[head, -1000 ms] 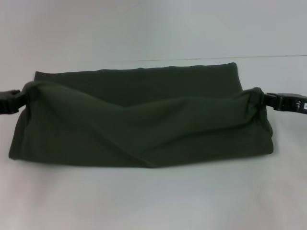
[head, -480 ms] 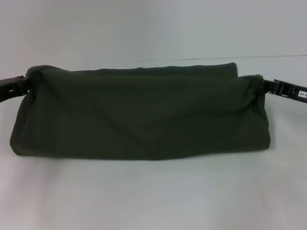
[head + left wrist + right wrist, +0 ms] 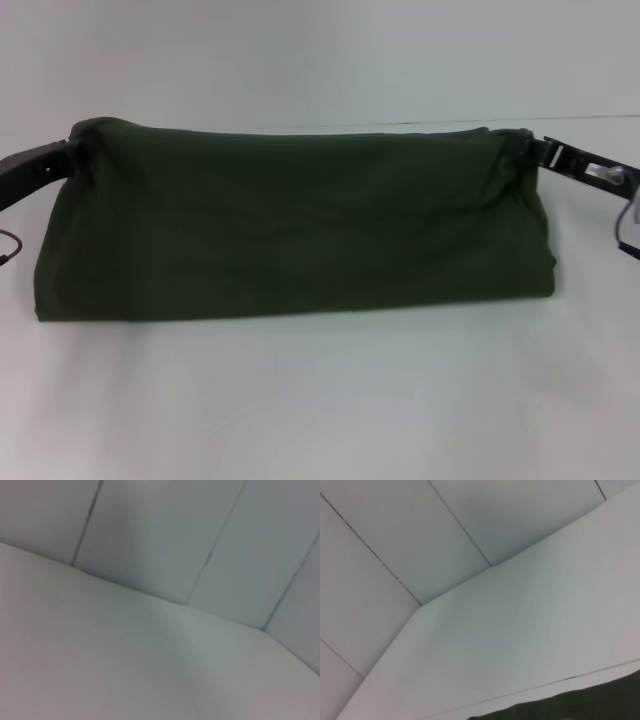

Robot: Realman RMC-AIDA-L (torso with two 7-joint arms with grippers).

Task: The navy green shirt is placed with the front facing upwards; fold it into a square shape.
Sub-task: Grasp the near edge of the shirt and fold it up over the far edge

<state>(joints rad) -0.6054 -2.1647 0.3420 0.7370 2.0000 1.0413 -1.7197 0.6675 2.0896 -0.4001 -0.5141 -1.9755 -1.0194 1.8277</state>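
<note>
The navy green shirt (image 3: 290,225) is lying on the white tabletop (image 3: 320,400). The left pincer (image 3: 62,152) and right pincer (image 3: 528,148), each clenched on a shirt corner, are carrying the near layer farther back than before, finishing this fold.

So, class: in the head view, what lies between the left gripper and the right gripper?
The navy green shirt spans the whole stretch, held at its ends by the left gripper and the right gripper.
</note>
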